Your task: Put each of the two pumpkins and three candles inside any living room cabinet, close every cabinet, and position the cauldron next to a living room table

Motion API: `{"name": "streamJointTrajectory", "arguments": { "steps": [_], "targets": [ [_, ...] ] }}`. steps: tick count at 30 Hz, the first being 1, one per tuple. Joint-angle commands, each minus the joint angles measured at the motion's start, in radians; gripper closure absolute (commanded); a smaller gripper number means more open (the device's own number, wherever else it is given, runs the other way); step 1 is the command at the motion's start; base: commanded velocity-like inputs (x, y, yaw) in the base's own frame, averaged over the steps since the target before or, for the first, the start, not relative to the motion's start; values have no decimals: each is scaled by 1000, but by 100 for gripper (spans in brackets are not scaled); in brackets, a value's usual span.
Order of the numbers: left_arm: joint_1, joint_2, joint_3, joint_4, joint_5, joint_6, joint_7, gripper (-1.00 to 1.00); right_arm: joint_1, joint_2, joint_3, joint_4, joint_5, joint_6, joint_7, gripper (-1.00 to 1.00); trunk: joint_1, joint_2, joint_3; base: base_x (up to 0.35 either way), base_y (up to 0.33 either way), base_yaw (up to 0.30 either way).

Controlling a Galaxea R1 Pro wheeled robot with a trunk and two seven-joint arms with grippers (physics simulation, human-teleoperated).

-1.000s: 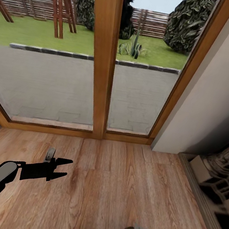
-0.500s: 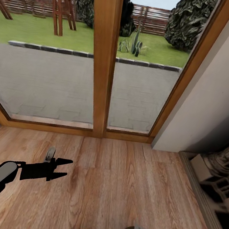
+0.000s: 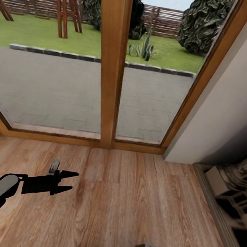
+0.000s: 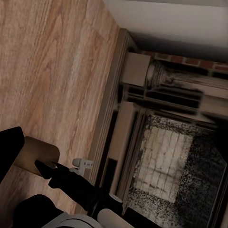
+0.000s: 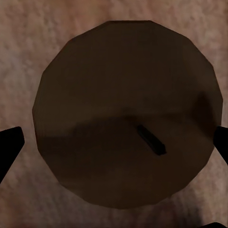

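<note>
The right wrist camera looks straight down the axis of a candle [image 5: 126, 111] — a dull olive-brown round end with a short dark wick, faceted at the rim — sitting centred between the right gripper's [image 5: 114, 140] two dark fingertips, which stand at either side of it, spread wide and not touching the wax as far as this close view lets me judge. So the candle lies dead ahead of those jaws, upright beneath them, and the right arm is plainly the nearer. From the head, the left gripper [image 3: 68, 181] hovers released over warm, grained plank floor [image 3: 125, 205]; beyond the candle's arm stand the wooden-framed glass doors [image 3: 111, 56], and to their right a dark brick fireplace [image 3: 237, 188].
</note>
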Motion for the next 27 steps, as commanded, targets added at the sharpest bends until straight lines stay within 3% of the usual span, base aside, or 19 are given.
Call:
{"name": "streamJointTrajectory", "arguments": {
  "steps": [1, 27],
  "targets": [
    [-1, 1, -2, 1, -8, 0, -10, -100, 0, -1, 2, -3, -23, 4, -4, 100, 0, 0, -1, 0, 0, 0],
    [-1, 1, -2, 2, -9, 0, -10, -100, 0, -1, 2, -4, -23, 4, -3, 100, 0, 0, 3, 0, 0, 0]
  ]
}}
